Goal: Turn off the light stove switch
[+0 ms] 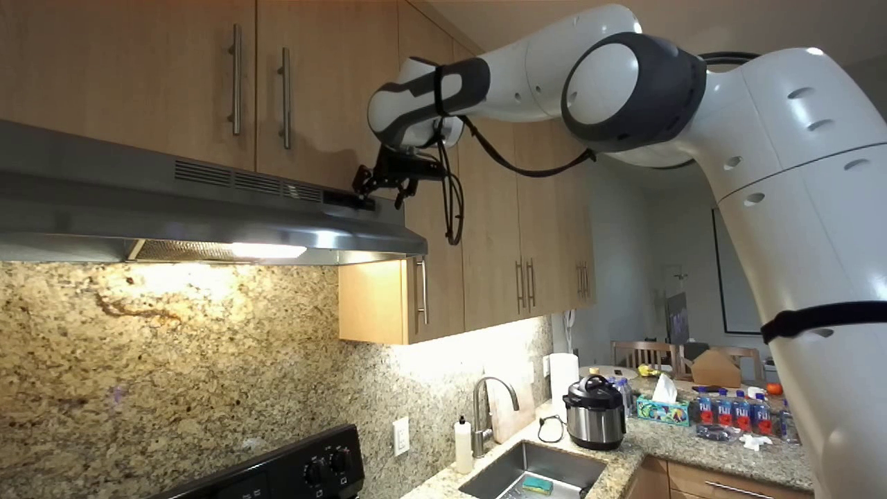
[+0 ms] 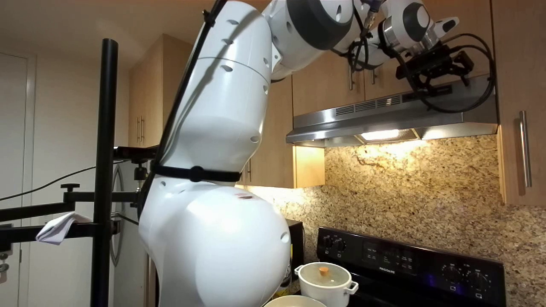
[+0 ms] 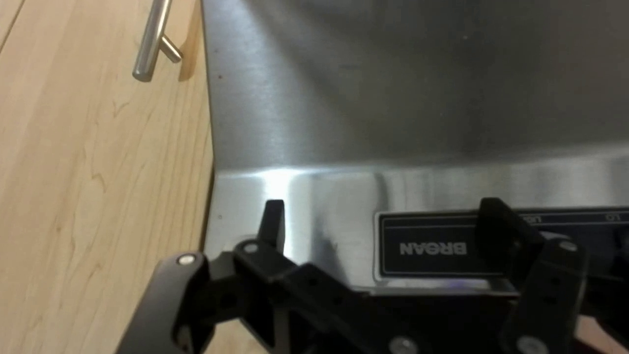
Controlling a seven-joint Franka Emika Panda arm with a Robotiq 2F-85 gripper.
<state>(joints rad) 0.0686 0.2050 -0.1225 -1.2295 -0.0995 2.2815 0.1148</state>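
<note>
The steel range hood (image 1: pixel 173 208) hangs under wooden cabinets; it also shows in an exterior view (image 2: pixel 324 125). Its lamp is lit in both exterior views (image 1: pixel 269 250) (image 2: pixel 379 134). In the wrist view the black control panel (image 3: pixel 432 263) bears an upside-down BROAN label. The small lettering right of it is partly hidden by a finger. The light switch itself cannot be made out clearly; a greyish part shows behind that finger. My gripper (image 3: pixel 382 206) is open and empty. One finger is over bare steel, the other in front of the panel. In an exterior view the gripper (image 1: pixel 380 188) is close to the panel's right end.
Cabinet doors with bar handles (image 1: pixel 285 97) stand right above the hood. A wooden cabinet side (image 3: pixel 123 172) lies beside the hood's end. Below are a black stove panel (image 2: pixel 384 260) and a white pot (image 2: pixel 324 292). A cable loop (image 2: pixel 490 81) hangs by the wrist.
</note>
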